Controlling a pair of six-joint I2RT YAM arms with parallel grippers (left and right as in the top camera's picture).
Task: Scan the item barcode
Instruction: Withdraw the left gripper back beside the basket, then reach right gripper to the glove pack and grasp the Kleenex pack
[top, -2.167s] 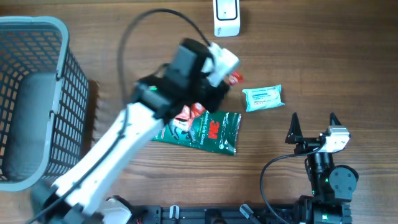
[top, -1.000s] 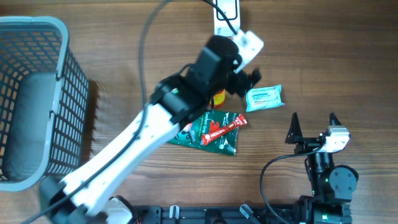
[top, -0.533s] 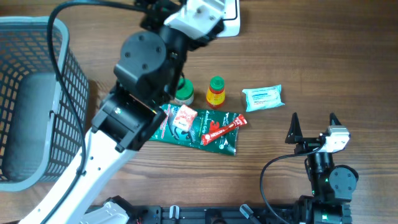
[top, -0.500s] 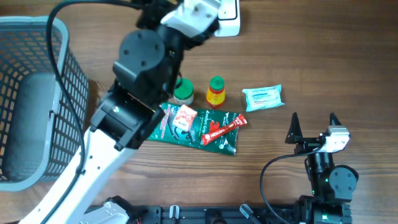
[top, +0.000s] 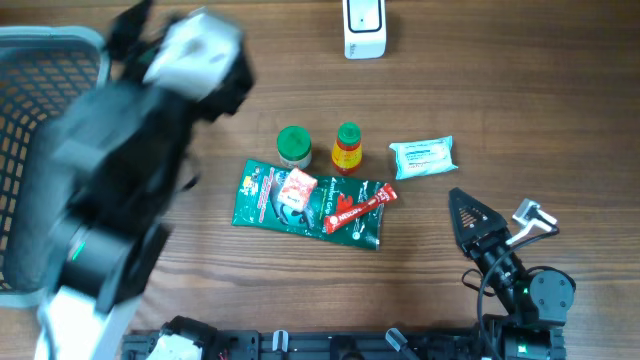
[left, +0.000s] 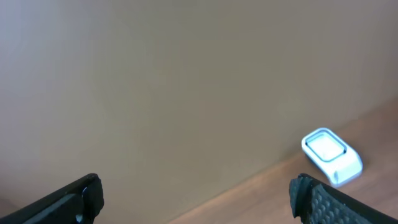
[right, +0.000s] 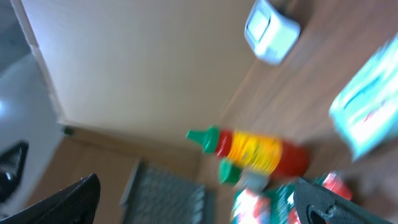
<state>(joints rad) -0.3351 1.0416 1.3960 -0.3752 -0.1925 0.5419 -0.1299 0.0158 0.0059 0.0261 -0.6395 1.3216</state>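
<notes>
1. Left pincer (left: 196, 200): released, fingertips spread to the lower corners of the left wrist view, nothing between them. It faces a plain beige wall.
2. Left arm (top: 120, 170): motion-blurred at the upper left of the overhead frame, over the grey plastic mesh basket (top: 45, 36).
3. Right pincer (right: 199, 202): released and empty, at the lower right of the overhead frame, apart from every item. Its wrist view is blurred.
4. White box-shaped barcode scanner (top: 363, 28): top centre, on the brown wooden surface (top: 560, 90).
5. Items lie loose at centre frame, well apart from the scanner:
   - The green-lidded small jar (top: 294, 146) is just beside the yellow-and-red bottle with green cap (top: 347, 148).
   - Below them is the flat dark green packet (top: 262, 200).
   - The red-and-white small sachet (top: 298, 189) and the red stick sachet (top: 360, 207) rest on the packet.
   - The pale blue-and-white soft pack (top: 423, 157) lies right of the bottle, not touching it.
</notes>
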